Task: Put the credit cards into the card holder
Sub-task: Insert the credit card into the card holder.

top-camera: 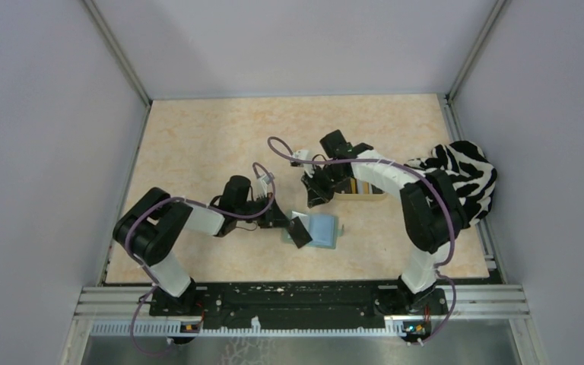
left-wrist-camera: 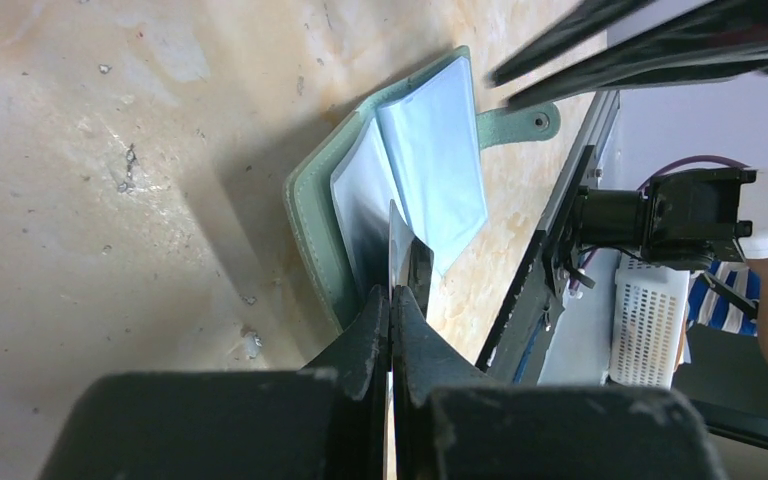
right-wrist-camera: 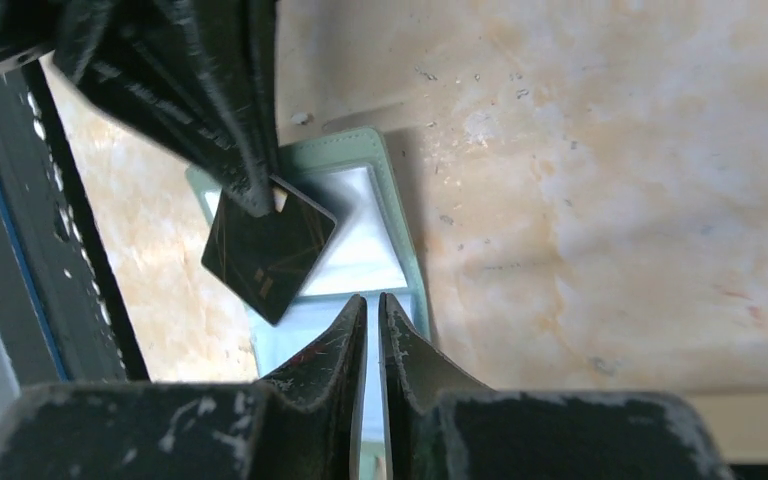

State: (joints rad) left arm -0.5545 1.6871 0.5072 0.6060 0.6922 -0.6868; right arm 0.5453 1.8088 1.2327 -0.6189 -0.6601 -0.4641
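Top external, left gripper (top-camera: 288, 222) clamps one card (top-camera: 300, 232), right gripper (top-camera: 313, 195) closed, one card holder (top-camera: 326, 230)

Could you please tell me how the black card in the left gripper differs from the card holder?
The black card is dark and glossy; the card holder is pale green outside and light blue inside. The card is clearly smaller than the holder. The card is pinched by one corner in the left gripper and tilted, while the holder lies open on the table. Both are flat rectangles.
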